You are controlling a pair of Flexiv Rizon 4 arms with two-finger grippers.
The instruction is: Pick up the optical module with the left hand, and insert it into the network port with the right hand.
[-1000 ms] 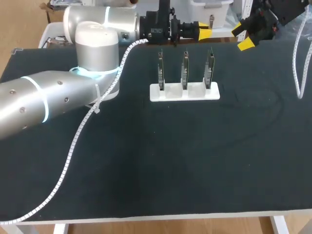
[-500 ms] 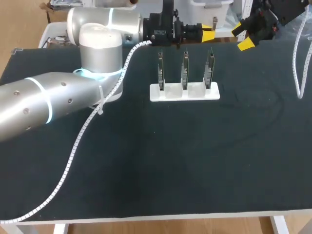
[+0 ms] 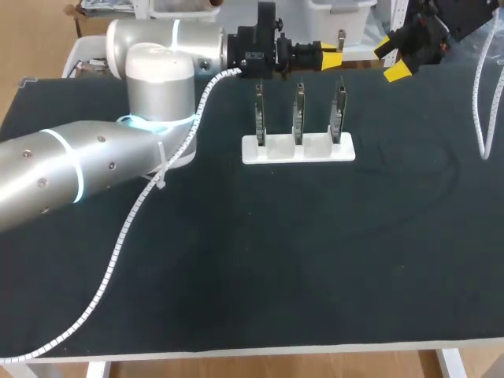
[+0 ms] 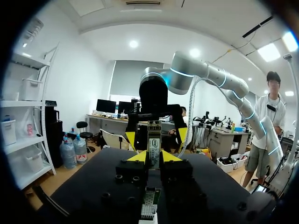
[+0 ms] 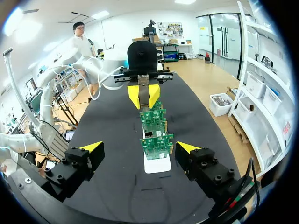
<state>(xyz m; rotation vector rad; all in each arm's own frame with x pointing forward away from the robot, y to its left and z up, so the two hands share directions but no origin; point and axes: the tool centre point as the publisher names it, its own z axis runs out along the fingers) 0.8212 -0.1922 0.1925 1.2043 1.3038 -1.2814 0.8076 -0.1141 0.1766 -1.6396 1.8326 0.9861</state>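
My left gripper (image 3: pixel 331 57) hangs over the table's far edge, behind the boards, shut on the silver optical module (image 4: pixel 153 148), which sticks out past its yellow tips. My right gripper (image 3: pixel 391 57) faces it from the far right, open wide and empty. In the right wrist view the module (image 5: pixel 144 88) and left gripper (image 5: pixel 144 96) sit straight ahead, beyond the row of boards. Three green circuit boards (image 3: pixel 298 112) with network ports stand upright in a white holder (image 3: pixel 298 150). In the left wrist view the right arm's yellow fingertips (image 4: pixel 131 138) flank the module.
The left arm's white cable chain (image 3: pixel 134 209) trails across the table's left half. Another cable chain (image 3: pixel 480 102) hangs at the right edge. The black tabletop (image 3: pixel 315 260) lies bare in front of the holder.
My left gripper, with the module in it, has stayed almost in place at the far edge, and so has its arm. The right gripper has stayed still and open.
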